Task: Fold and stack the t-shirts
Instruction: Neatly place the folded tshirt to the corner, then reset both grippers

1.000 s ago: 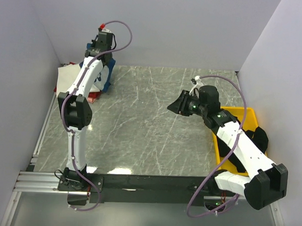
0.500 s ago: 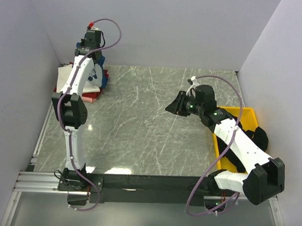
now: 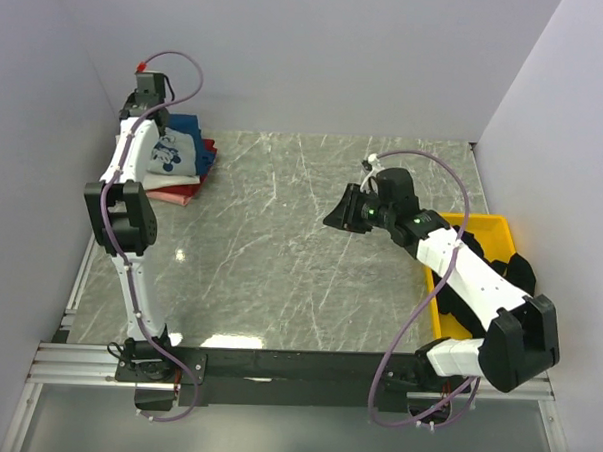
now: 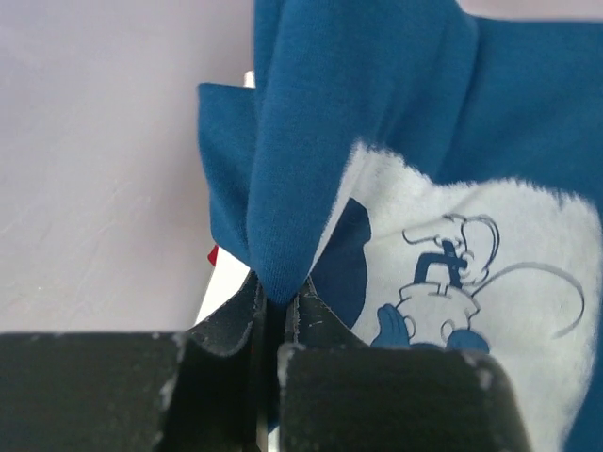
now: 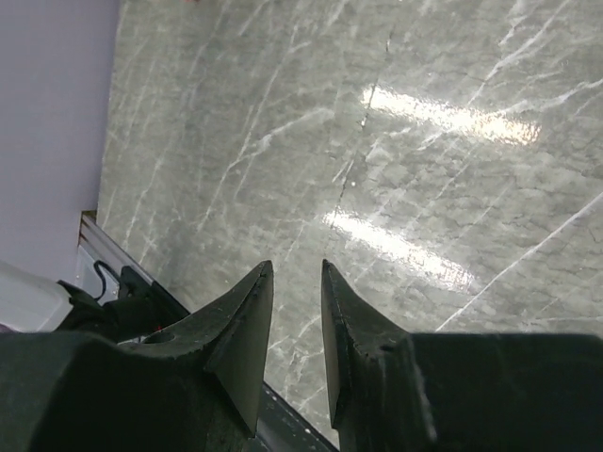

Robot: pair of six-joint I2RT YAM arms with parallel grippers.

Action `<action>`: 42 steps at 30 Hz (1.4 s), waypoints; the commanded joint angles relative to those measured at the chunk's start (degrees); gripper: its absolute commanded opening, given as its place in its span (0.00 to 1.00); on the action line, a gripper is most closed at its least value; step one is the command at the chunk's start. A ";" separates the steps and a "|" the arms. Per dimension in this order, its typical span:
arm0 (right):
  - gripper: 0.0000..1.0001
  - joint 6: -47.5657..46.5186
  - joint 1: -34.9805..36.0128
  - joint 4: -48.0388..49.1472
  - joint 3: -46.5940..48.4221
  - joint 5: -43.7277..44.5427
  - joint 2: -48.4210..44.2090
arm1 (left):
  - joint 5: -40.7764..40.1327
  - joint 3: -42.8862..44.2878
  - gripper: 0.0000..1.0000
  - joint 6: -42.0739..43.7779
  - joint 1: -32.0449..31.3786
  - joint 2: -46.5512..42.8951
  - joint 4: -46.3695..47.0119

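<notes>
The dark blue t-shirt with a white cartoon print (image 3: 175,150) lies on top of a stack at the table's far left corner, over a cream tee (image 3: 161,183) and a red tee (image 3: 186,191). My left gripper (image 3: 152,119) is at the stack's back edge, shut on a fold of the blue t-shirt (image 4: 283,188); the white print (image 4: 471,254) shows to its right. My right gripper (image 3: 342,214) hovers over the middle right of the table, jaws a little apart and empty (image 5: 296,273). A black garment (image 3: 515,275) lies in the yellow tray.
A yellow plastic tray (image 3: 482,229) sits at the right edge under my right arm. Grey walls close the left, back and right. A black rail (image 3: 295,364) runs along the near edge.
My left arm has swung left and down, laying the blue t-shirt flat onto the stack in the corner. My right gripper has drifted slightly left.
</notes>
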 commanded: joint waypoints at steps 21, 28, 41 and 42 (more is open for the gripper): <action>0.64 -2.24 0.26 -0.51 -0.06 6.68 -4.05 | 19.81 -24.20 0.99 -30.92 0.30 -22.04 17.89; 0.70 -0.92 -0.62 0.45 -3.38 7.74 -7.30 | 18.85 -51.14 0.99 -41.30 -11.97 -39.98 27.73; 0.72 -0.13 -1.24 -0.95 -11.65 16.43 -18.81 | 7.51 -74.66 1.00 -48.50 -45.22 -58.98 28.55; 0.72 -0.04 -1.24 -1.39 -12.18 17.13 -19.69 | 6.90 -74.84 0.99 -48.77 -46.80 -59.15 28.10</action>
